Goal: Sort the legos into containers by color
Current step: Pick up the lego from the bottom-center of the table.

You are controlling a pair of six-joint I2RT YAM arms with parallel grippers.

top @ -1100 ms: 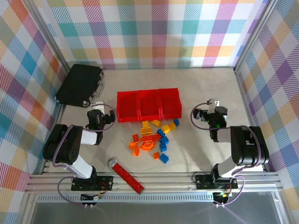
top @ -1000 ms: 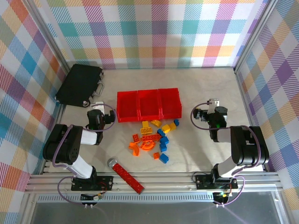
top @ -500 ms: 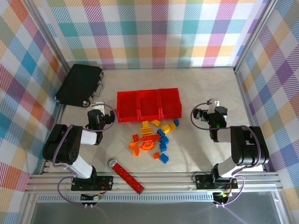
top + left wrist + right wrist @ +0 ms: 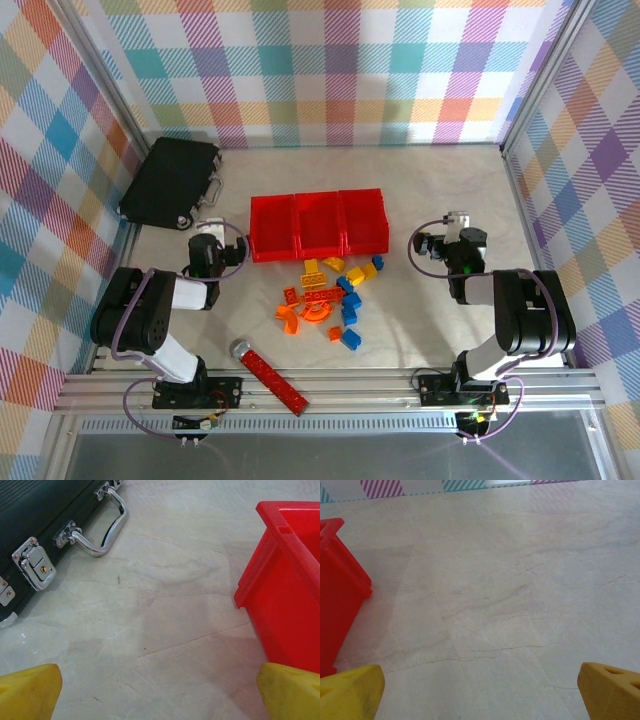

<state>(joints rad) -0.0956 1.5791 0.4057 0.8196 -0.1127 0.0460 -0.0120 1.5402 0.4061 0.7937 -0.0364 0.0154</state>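
We note: containers (image 4: 290,595) glossy red plastic; black case (image 4: 35,505) ribbed matt shell, handle (image 4: 97,553) polished metal; table (image 4: 520,605) smooth, pale, faintly veined.

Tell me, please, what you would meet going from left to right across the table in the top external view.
black case → red containers → right arm

No visible change, left pincer (image 4: 208,224) and right pincer (image 4: 457,219) gaping as before, legos (image 4: 322,297) unmoved
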